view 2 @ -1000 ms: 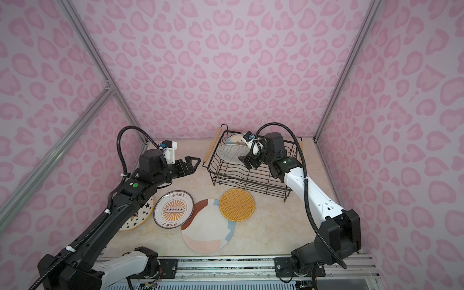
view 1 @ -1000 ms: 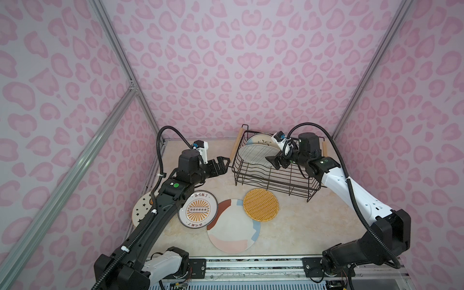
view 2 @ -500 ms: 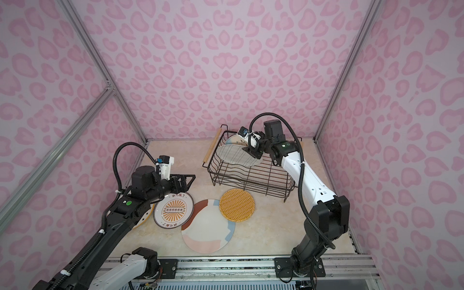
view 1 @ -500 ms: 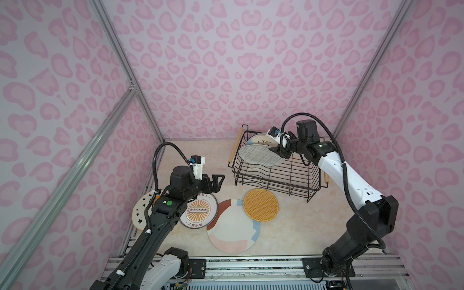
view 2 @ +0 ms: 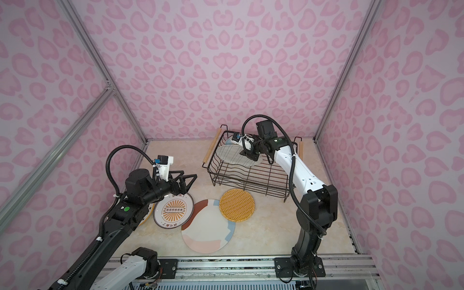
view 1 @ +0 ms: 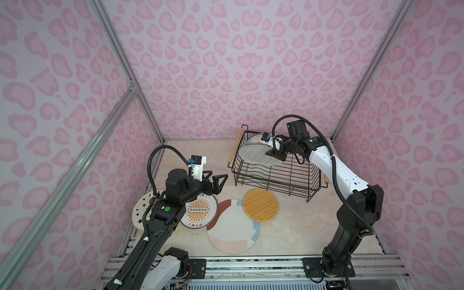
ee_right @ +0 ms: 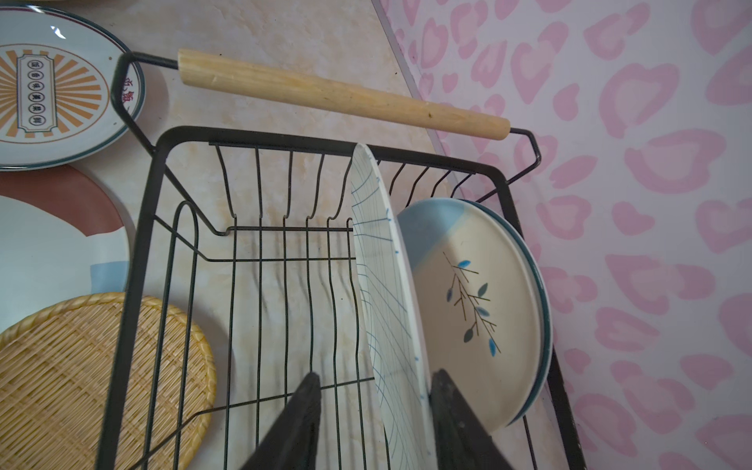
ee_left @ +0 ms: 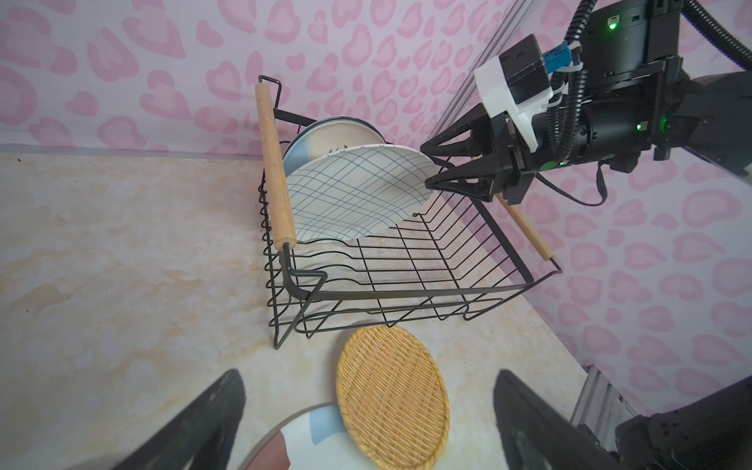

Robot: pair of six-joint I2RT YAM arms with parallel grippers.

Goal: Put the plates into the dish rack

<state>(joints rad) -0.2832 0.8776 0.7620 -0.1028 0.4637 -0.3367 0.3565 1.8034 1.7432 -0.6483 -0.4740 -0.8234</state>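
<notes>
White star-dotted round plate (view 1: pixel 140 213), orange sunburst plate (view 1: pixel 198 211), pastel-patched plate (view 1: pixel 232 231) and yellow woven plate (view 1: pixel 261 205) lie flat, with your left gripper (view 1: pixel 214 187) wide open above the sunburst one. In the black wire dish rack (view 1: pixel 288 180), your right gripper (view 1: pixel 273 153) straddles the tilted blue-grid plate (view 1: pixel 256 157), jaws half closed. An uneven squeeze could tip it from its slot. Four plates out, three racked.
</notes>
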